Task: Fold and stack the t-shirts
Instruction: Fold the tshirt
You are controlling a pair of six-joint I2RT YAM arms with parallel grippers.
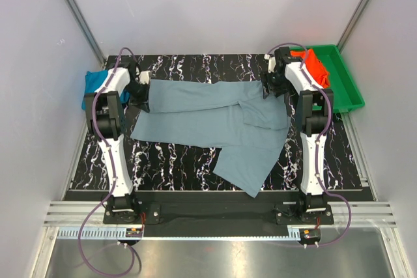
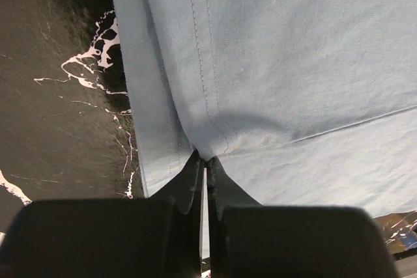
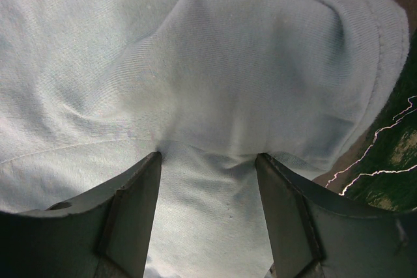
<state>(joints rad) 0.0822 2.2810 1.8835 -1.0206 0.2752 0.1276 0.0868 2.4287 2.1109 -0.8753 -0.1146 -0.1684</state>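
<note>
- Left fingers (image 2: 182,190) clenched on the edge of the grey-blue t-shirt (image 2: 293,63); cloth spreads ahead of them on the tabletop (image 2: 58,128).
- Right fingers (image 3: 133,213) released and apart, that shirt bunched between and beyond them.

Left fingers (image 2: 186,190) pinched together, right fingers (image 3: 130,209) spread apart.

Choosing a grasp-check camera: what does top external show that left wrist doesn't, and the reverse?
Only top external: the teal shirt at the left edge of the black marbled table, the orange shirt at the green tray, the right tool, and the whole grey-blue shirt, partly folded over itself. Only left wrist: the left tool seen pinched shut on that shirt's hem, stitching visible. Both: the grey-blue shirt and the table.
</note>
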